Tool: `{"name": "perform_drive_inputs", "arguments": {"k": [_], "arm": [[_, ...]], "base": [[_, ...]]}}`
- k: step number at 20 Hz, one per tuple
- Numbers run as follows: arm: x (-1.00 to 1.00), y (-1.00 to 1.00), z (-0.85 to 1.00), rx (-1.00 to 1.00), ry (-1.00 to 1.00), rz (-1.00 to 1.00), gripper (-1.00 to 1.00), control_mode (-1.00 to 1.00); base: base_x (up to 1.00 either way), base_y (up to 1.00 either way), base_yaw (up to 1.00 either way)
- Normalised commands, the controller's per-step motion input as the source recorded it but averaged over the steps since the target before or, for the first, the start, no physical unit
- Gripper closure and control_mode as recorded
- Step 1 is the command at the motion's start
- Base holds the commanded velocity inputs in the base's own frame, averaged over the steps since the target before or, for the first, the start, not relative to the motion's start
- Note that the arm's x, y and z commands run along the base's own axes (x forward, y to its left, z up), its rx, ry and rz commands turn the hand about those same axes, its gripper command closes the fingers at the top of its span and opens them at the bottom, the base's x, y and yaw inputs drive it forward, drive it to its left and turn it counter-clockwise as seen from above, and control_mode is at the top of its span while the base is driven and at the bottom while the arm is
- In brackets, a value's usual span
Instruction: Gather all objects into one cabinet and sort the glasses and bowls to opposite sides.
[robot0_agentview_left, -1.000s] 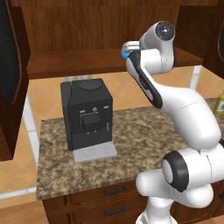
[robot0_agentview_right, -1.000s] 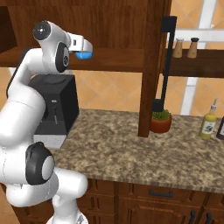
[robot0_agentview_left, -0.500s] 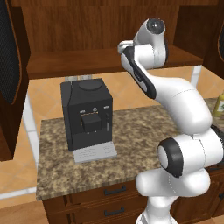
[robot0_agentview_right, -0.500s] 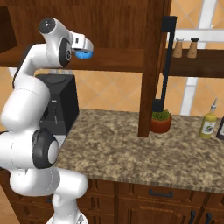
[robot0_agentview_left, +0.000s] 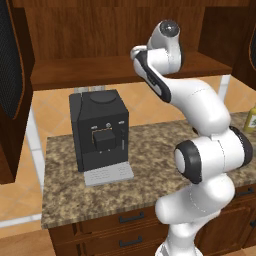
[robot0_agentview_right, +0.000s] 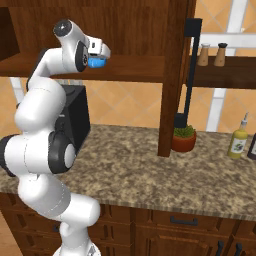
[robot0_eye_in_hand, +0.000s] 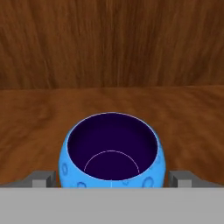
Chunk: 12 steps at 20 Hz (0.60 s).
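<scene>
A squat blue cup (robot0_eye_in_hand: 112, 151) with a dark inside stands upright on the cabinet's wooden shelf (robot0_eye_in_hand: 188, 113), in front of the panelled back. My gripper (robot0_eye_in_hand: 112, 180) is open around it, one fingertip (robot0_eye_in_hand: 43, 179) on each side with a thin gap to the cup wall. In the right base view the same blue cup (robot0_agentview_right: 97, 62) sits at the left part of the shelf (robot0_agentview_right: 142, 69), with my gripper (robot0_agentview_right: 99, 59) reaching in from the left. The shelf (robot0_agentview_left: 75, 75) runs behind my raised arm in the left base view.
A black coffee machine (robot0_agentview_left: 100, 132) stands on the granite counter (robot0_agentview_left: 150, 150) under the shelf. A potted plant (robot0_agentview_right: 183, 139) and a yellow bottle (robot0_agentview_right: 238, 142) sit at the counter's right; two shakers (robot0_agentview_right: 210, 54) are on a side shelf. Drawers with black handles (robot0_agentview_left: 131, 217) are below.
The arm's upper joints have swung up and round above the shelf. The gripper has moved deeper over the shelf, further around the blue cup, jaws still wide.
</scene>
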Motion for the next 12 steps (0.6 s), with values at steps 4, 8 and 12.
{"name": "perform_drive_inputs", "arguments": {"k": [4, 8, 12], "arm": [[0.15, 0.02, -0.03, 0.0, 0.0, 0.0, -1.0, -1.0], [0.14, 0.02, 0.0, 0.0, 0.0, 0.0, -1.0, -1.0], [0.0, 0.0, 0.0, 0.01, 0.07, 0.0, -1.0, -1.0]], "base": [[0.0, 0.0, 0.0], [0.0, 0.0, 0.0], [0.0, 0.0, 0.0]]}}
